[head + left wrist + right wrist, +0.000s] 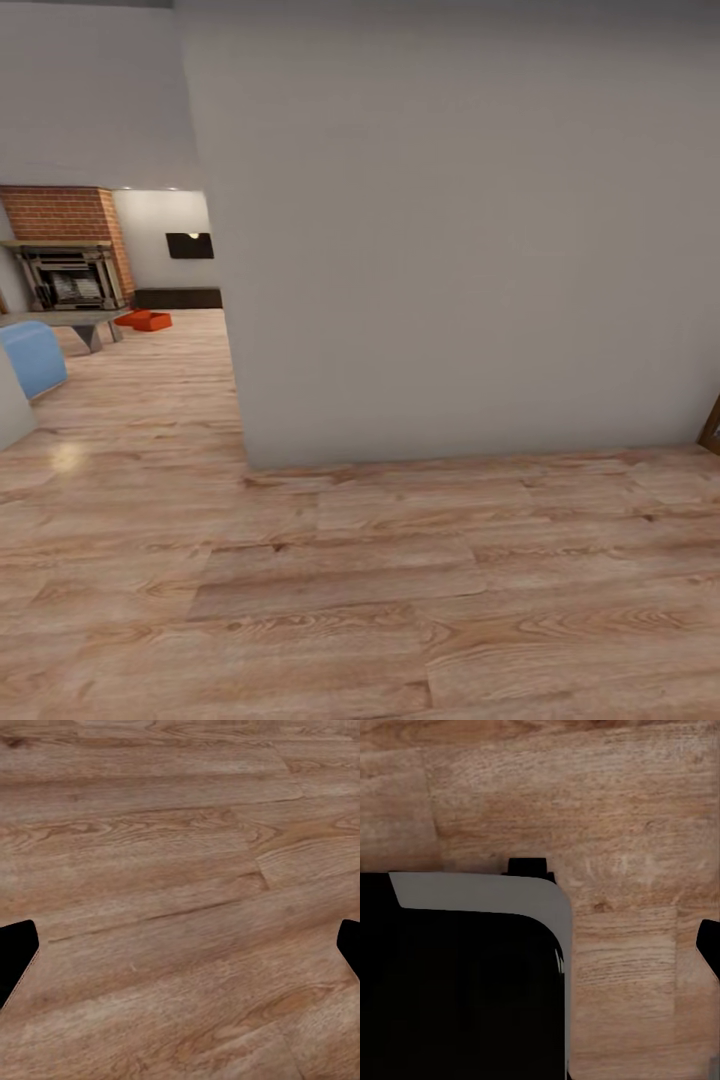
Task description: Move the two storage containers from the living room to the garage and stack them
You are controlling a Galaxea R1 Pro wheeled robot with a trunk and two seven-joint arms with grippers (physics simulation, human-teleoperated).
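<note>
Facing a pale wall; orange containers sit far off by the fireplace; left hand spread wide, right hand's state unclear.

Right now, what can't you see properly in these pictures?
- Storage containers: far and tiny in the head view; one or two, can't tell.
- Living room: the wall hides most of it.
- Blue sofa: cut off by the picture's edge.
- Right gripper: the robot's base blocks one finger.
</note>
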